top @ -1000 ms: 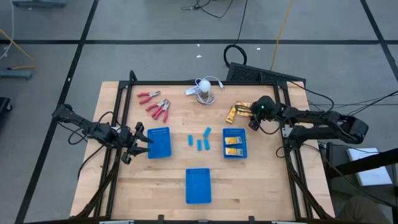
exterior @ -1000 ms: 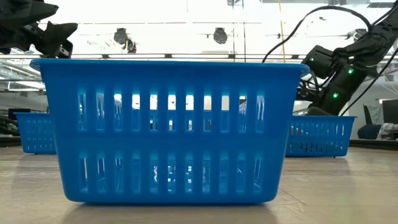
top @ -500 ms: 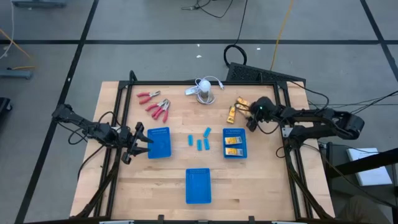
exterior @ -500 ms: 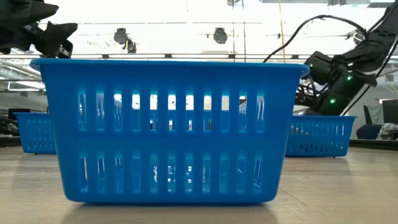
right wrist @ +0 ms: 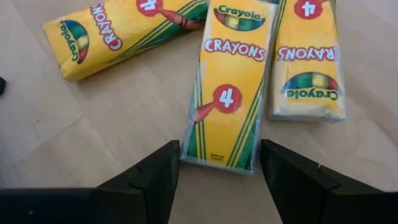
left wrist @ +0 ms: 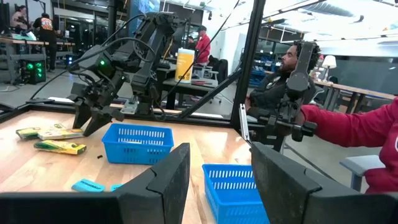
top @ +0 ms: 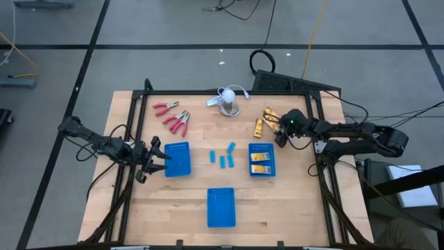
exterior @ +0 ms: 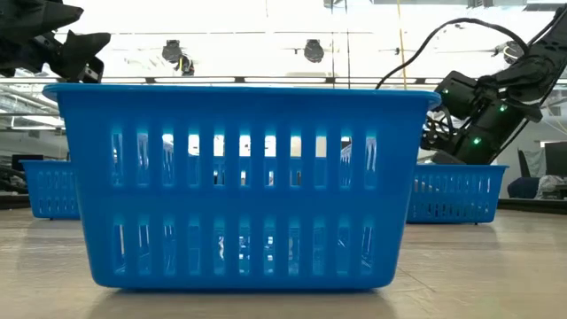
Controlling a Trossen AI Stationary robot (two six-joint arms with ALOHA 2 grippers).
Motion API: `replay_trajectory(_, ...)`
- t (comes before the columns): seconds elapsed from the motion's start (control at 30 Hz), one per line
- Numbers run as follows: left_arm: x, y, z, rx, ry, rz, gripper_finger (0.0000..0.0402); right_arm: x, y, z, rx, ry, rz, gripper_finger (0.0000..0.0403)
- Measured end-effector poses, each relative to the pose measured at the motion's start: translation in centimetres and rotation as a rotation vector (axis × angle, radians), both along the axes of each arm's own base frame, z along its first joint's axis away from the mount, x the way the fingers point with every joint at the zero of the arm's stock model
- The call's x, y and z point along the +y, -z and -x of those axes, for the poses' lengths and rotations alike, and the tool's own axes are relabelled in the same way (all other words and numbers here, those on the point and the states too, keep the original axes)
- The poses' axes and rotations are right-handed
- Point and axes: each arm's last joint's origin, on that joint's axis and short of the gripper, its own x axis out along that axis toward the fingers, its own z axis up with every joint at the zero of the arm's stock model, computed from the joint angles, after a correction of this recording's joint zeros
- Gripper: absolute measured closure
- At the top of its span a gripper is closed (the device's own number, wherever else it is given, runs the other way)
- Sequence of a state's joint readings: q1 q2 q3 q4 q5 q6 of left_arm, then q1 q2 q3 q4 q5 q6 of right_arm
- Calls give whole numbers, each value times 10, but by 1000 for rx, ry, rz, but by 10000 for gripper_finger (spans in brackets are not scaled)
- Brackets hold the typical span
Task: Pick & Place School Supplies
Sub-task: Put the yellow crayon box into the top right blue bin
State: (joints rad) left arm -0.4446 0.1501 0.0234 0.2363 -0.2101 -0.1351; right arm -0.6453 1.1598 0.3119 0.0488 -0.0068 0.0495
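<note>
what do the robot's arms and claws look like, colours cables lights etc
Both arms are dark, slim and jointed, with black cables looping alongside. The left claw and right claw have flat, wedge-shaped black fingers. Small green lights glow on the right arm's wrist.

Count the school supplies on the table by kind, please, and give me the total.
Crayon boxes: 5 (3 loose, 2 in a blue basket)
Light-blue blocks: 4
Red-handled tools: 3, as far as the high view shows
Total: 12
</note>
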Motion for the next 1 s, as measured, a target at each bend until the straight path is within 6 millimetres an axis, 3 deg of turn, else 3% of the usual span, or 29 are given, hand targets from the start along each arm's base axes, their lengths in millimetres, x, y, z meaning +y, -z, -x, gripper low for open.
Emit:
replay_trajectory(0.53,0,0,0,1,0,0,229,1,13,-19,51,7,129,152)
replay_trajectory(0.77,0,0,0,1,0,0,229,0,26,-19,121,16,104,173)
replay_trajectory(1.0,0,0,0,0,0,0,229,0,27,-19,113,40,89,206)
